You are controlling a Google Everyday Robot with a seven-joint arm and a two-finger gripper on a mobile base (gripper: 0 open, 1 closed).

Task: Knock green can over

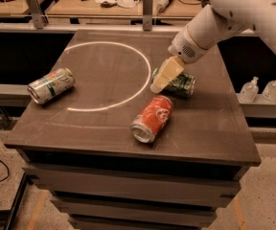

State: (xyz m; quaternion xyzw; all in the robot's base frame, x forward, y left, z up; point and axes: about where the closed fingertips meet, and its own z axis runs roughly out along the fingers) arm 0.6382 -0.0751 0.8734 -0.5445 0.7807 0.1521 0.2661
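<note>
The dark green can point(181, 84) lies on its side on the dark table point(214, 128), right of the white circle. My gripper point(163, 78) hangs from the white arm at the upper right. Its pale tip is in front of the can's left end and hides part of it. The gripper holds nothing that I can see.
An orange-red can point(151, 118) lies on its side just in front of the green can. A pale silver-white can point(51, 85) lies at the table's left edge. Two small bottles point(261, 89) stand on a ledge to the right. A cluttered bench runs behind.
</note>
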